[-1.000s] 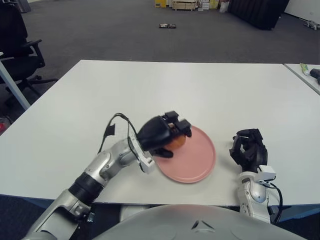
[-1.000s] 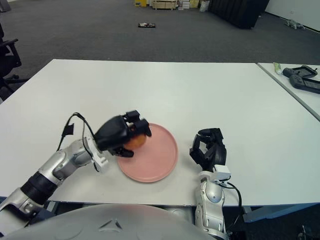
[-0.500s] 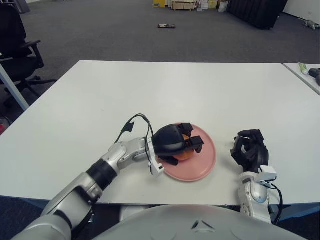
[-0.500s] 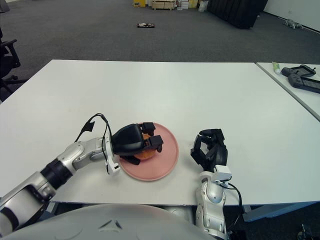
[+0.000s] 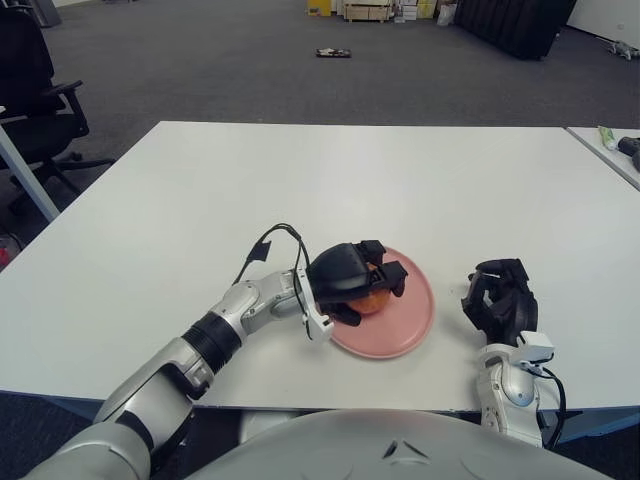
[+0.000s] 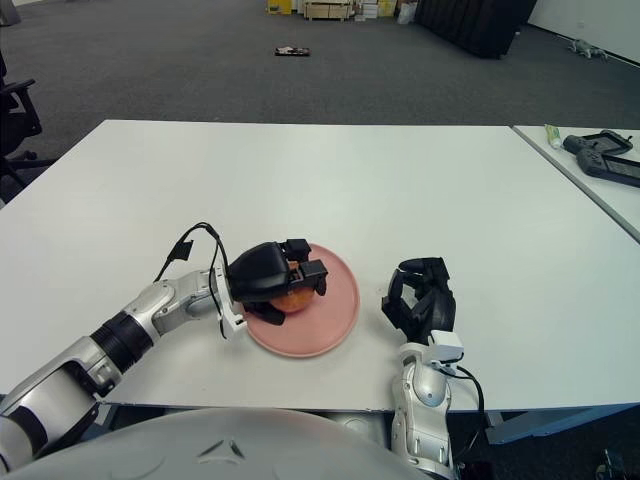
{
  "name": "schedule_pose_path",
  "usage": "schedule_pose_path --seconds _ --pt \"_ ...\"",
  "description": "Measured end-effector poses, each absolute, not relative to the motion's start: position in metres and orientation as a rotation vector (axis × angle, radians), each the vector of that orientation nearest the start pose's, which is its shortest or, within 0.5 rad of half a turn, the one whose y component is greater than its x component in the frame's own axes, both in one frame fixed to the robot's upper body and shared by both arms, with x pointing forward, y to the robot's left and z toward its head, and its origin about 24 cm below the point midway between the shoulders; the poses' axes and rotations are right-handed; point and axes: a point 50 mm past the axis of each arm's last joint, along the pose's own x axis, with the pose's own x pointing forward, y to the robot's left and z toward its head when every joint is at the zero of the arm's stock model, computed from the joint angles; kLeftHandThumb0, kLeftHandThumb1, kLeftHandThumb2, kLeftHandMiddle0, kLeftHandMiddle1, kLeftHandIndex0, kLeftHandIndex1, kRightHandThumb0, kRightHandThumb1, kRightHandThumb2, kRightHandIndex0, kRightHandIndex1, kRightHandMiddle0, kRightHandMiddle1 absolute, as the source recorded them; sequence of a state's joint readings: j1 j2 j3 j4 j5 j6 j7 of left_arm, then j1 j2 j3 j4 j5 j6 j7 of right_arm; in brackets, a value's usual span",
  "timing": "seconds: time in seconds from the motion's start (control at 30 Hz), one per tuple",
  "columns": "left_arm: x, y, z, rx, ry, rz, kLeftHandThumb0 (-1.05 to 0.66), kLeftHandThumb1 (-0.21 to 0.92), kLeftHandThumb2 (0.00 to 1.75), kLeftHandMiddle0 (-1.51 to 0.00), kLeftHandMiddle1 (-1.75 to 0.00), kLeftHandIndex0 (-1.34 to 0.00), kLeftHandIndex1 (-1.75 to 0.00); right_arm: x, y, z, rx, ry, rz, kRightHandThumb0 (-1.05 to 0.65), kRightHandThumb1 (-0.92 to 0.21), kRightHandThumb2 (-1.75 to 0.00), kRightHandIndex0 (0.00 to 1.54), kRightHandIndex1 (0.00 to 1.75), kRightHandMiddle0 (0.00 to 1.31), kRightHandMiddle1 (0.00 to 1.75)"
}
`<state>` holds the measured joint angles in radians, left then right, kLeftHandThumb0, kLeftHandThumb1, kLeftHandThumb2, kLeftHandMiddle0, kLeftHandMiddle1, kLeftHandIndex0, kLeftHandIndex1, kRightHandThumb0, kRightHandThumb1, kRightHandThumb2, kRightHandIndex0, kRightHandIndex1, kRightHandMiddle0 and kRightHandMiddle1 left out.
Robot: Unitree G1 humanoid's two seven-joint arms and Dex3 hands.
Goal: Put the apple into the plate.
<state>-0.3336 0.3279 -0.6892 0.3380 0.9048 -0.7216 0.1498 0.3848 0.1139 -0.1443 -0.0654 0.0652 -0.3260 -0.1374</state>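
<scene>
Left hand (image 5: 352,280) just below frame centre, over the left part of the pink plate (image 5: 405,325), fingers curled around the orange-red apple (image 5: 368,298). Apple inside the plate's rim, low over its left half; contact with the plate surface impossible to tell. Plate flat on the white desk (image 5: 400,180), lower centre of frame. Right hand (image 5: 498,300) at lower right, just right of the plate and apart from it, fingers curled inward, holding nothing.
</scene>
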Motion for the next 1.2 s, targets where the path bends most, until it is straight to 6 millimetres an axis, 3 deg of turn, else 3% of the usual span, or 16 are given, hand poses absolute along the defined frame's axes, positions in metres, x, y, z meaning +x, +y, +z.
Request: schedule_pose_path --seconds 0.17,0.3,0.43,0.5,0.57,0.63,0.73,0.77,0.83,0.93,1.2 --pt "0.221 0.035 0.029 1.017 -0.816 -1.007 -0.44 0.44 1.16 -0.77 -1.75 -0.51 -1.75 0.161 -0.196 0.009 0.099 -0.025 -0.438 -0.38 -0.68 -0.86 0.77 1.75 0.34 1.75" --pt "0.221 0.037 0.030 0.993 -0.813 -1.000 -0.42 0.49 1.09 -0.58 -1.75 -0.47 -1.75 0.161 -0.195 0.009 0.101 -0.025 -0.437 -0.38 -0.68 -0.86 0.78 1.75 0.34 1.75" --pt "0.221 0.039 0.031 0.970 -0.807 -0.997 -0.39 0.68 0.84 -0.28 -1.56 -0.34 -1.75 0.161 -0.195 0.009 0.101 -0.021 -0.437 -0.38 -0.68 -0.86 0.78 1.75 0.34 1.75" --pt "0.221 0.040 0.031 0.966 -0.807 -1.002 -0.58 0.75 0.77 -0.16 -1.36 -0.14 -1.57 0.161 -0.195 0.008 0.101 -0.019 -0.437 -0.38 -0.68 -0.86 0.77 1.75 0.34 1.75" --pt "0.221 0.041 0.030 0.970 -0.805 -1.009 -0.69 0.82 0.70 -0.09 -1.19 -0.07 -1.36 0.161 -0.195 0.008 0.101 -0.018 -0.436 -0.38 -0.68 -0.86 0.77 1.75 0.34 1.75" --pt "0.221 0.043 0.029 0.979 -0.799 -1.016 -0.79 0.88 0.72 -0.04 -0.84 -0.03 -1.04 0.161 -0.195 0.008 0.100 -0.017 -0.436 -0.38 -0.68 -0.87 0.77 1.75 0.34 1.75" --pt "0.221 0.045 0.028 0.994 -0.782 -1.036 -0.88 0.90 0.80 -0.01 -0.51 -0.01 -0.75 0.161 -0.195 0.008 0.098 -0.010 -0.436 -0.38 -0.68 -0.87 0.77 1.75 0.34 1.75" --pt "0.221 0.045 0.028 0.998 -0.776 -1.044 -0.93 0.91 0.85 -0.01 -0.33 -0.01 -0.55 0.161 -0.195 0.008 0.097 -0.008 -0.436 -0.38 -0.68 -0.87 0.77 1.75 0.34 1.75" --pt "0.222 0.047 0.029 1.002 -0.755 -1.069 -0.99 0.92 0.91 0.00 -0.13 0.00 -0.28 0.161 -0.195 0.008 0.095 -0.003 -0.435 -0.38 -0.67 -0.87 0.77 1.75 0.34 1.75" --pt "0.223 0.048 0.032 1.015 -0.739 -1.103 -1.03 0.92 0.92 0.00 -0.04 0.00 -0.09 0.162 -0.194 0.007 0.093 0.006 -0.437 -0.38 -0.67 -0.87 0.77 1.75 0.34 1.75" --pt "0.225 0.050 0.043 1.043 -0.697 -1.179 -1.05 0.92 0.85 0.00 0.00 0.00 0.00 0.162 -0.194 0.008 0.095 0.005 -0.437 -0.39 -0.67 -0.88 0.78 1.75 0.35 1.75"
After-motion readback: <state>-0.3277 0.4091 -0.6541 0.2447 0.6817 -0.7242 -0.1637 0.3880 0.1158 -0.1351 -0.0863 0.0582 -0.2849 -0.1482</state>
